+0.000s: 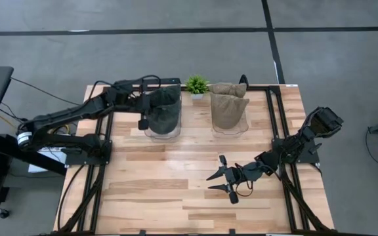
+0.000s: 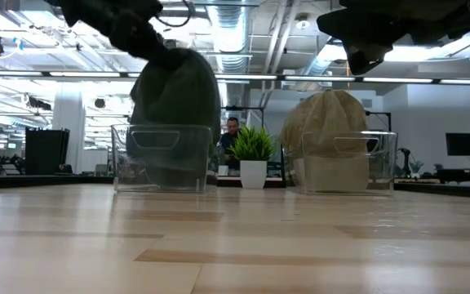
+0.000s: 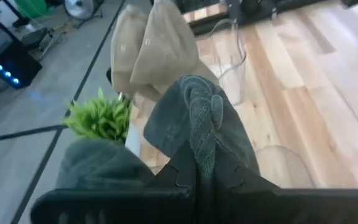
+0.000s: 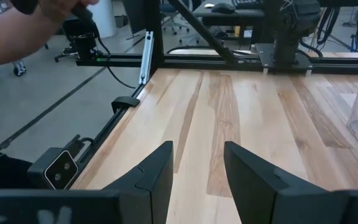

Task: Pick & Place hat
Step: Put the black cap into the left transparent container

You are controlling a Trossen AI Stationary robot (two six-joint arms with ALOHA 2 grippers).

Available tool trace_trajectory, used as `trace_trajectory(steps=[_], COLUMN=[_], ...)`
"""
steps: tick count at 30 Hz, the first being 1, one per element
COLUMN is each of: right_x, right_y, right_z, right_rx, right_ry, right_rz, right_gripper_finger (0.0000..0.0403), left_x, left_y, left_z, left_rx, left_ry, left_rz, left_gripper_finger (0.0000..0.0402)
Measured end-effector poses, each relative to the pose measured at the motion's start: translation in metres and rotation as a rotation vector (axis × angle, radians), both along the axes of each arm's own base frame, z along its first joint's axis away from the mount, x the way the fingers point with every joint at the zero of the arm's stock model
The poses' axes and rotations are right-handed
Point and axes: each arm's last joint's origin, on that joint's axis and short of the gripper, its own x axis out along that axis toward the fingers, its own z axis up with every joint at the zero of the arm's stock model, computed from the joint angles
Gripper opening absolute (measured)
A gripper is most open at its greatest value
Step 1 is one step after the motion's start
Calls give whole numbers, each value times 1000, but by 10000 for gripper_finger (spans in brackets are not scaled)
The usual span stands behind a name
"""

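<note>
Although the near half of the pale wooden slatted table (image 1: pixel 176 196) carries nothing but the right gripper (image 1: pixel 226 182), which hangs well above the boards with its jaws apart and nothing between them, we judge the task well advanced. Farther back, the tan fabric hat (image 1: pixel 229 106) sits in the right-hand clear plastic bin (image 1: pixel 231 127), and we take that placement as done. The left gripper (image 1: pixel 144 123) is clamped on a fold of the dark green fabric hat (image 1: pixel 163 111), which hangs over or partly in the left-hand clear plastic bin (image 1: pixel 162 133); release and withdrawal appear to be what is left. The left wrist view alone shows the pinched fold of cloth between the fingers (image 3: pixel 185 177). The low view shows both hats standing above the bin walls, with the small green potted plant (image 2: pixel 253 155) between them and a person in the room beyond. Only the right wrist view shows a person's arm (image 4: pixel 23 28) off the table's edge.
</note>
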Motion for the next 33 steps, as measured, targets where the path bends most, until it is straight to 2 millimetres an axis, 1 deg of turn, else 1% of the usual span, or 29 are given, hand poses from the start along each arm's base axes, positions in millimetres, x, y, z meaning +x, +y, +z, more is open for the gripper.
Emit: trace_trajectory(steps=[4,12,17,33], right_x=[0,0,0,1], right_y=[0,0,0,-2], right_z=[0,0,0,0], right_rx=[-3,-3,-3,-2], right_ry=[0,0,0,1], right_rz=[1,1,1,-8], right_gripper_finger=[132,133,130,128], left_x=[-2,-6,-8,-7], left_y=[4,11,12,10], left_z=[-12,-33,-41,-42], left_rx=[0,-12,-10,-33], left_ry=[-2,-40,-48,-58], left_rz=[20,3,5,-42], left_gripper_finger=[12,11,13,12])
